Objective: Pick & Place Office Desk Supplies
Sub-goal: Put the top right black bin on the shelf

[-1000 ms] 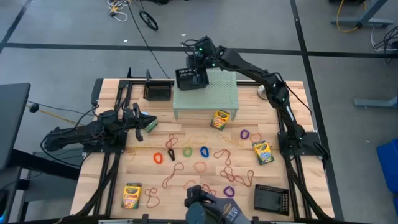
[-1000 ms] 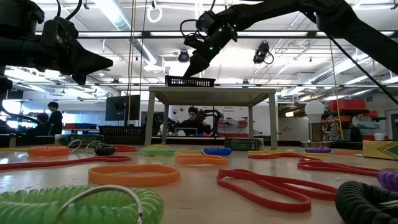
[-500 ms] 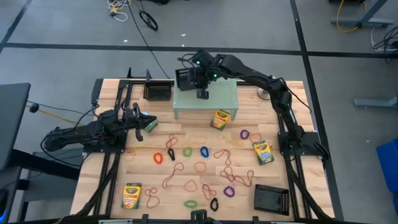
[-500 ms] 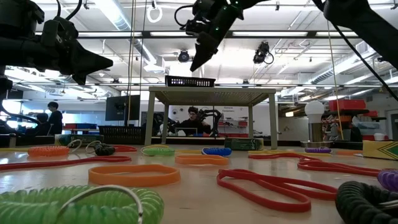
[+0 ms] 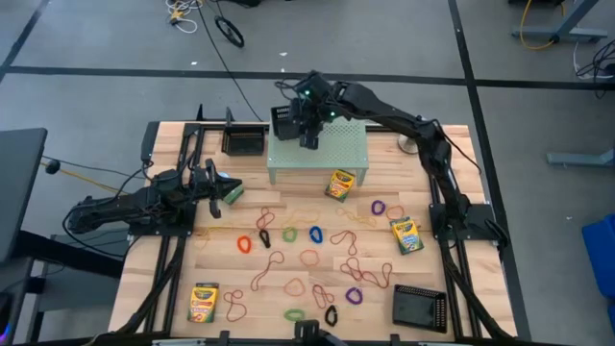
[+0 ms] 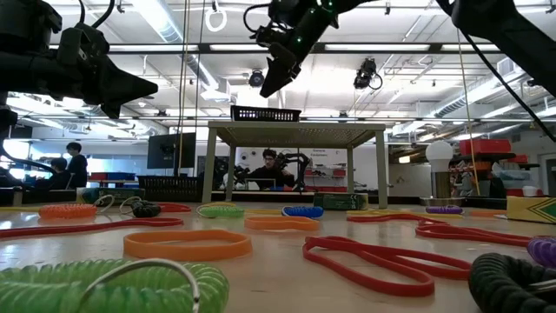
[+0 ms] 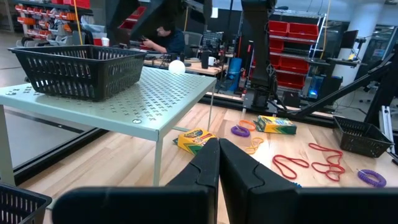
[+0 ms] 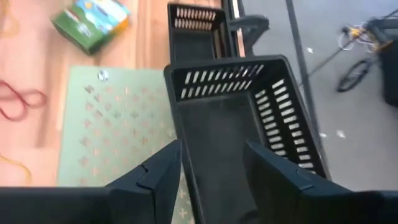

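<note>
Lifted off the mesh tray (image 5: 285,122), our right claw (image 5: 308,137) hangs wide above it — we should retreat straight upward.

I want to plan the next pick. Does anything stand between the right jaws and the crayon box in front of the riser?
Yes, the riser's top does. The right gripper hangs with open jaws above the tray on the riser. The crayon box lies on the table just past the riser's front edge, so the gripper must only clear that edge.
</note>
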Controlling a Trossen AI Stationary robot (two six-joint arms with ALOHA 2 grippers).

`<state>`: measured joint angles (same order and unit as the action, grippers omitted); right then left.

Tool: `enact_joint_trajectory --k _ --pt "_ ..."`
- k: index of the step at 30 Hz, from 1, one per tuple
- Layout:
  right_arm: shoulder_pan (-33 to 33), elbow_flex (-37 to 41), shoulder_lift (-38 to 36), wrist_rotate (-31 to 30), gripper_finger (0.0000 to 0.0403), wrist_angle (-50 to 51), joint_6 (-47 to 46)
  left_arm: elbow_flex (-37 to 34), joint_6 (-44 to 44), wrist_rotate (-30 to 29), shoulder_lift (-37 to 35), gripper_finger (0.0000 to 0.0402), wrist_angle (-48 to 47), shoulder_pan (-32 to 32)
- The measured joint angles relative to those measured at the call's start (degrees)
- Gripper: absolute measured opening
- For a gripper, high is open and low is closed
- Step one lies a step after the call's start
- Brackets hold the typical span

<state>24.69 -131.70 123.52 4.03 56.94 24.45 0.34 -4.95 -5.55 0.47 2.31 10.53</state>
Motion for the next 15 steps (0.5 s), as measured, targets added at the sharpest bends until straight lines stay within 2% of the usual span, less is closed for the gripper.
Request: enact_joint_trajectory --k 15 --pt "2.1 0.0 0.3 3.3 0.0183 1.9 3.5 0.0 0.0 0.0 0.0 0.0011 0.0 0.0"
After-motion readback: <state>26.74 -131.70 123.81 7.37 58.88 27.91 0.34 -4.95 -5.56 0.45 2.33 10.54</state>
